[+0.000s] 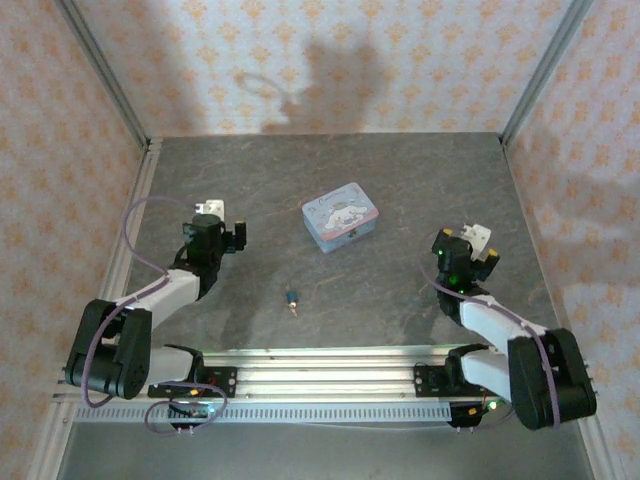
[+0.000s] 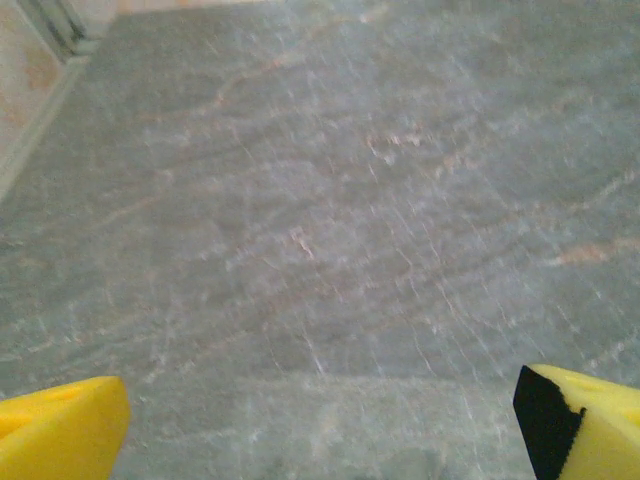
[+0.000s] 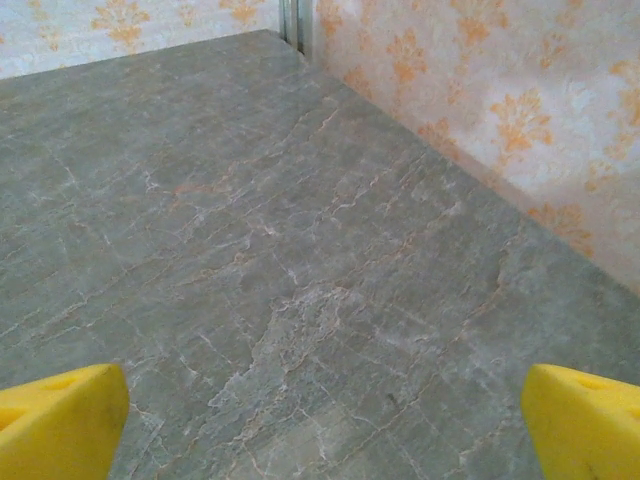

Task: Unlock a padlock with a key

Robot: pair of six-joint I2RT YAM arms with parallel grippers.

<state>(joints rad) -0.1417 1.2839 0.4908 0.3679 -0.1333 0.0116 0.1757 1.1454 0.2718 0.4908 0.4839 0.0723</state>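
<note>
The tiny dark blue padlock [image 1: 292, 296] lies on the grey table between the two arms, near the front rail. A small pale sliver, apparently the key [image 1: 294, 311], touches its near side; whether it sits in the lock is too small to tell. My left gripper [image 1: 212, 212] hovers well to the padlock's left and farther back. In the left wrist view the left gripper [image 2: 320, 428] is open, its yellow fingertips [image 2: 62, 432] wide apart over bare table. My right gripper [image 1: 474, 240] is off to the right, and the right gripper [image 3: 325, 422] stands open with nothing between its fingers.
A light-blue tin [image 1: 340, 217] with a cartoon lid lies at the table's middle, beyond the padlock. Patterned walls enclose the table on the left, back and right; the right wall [image 3: 520, 130] is close to the right gripper. An aluminium rail [image 1: 320, 365] runs along the front.
</note>
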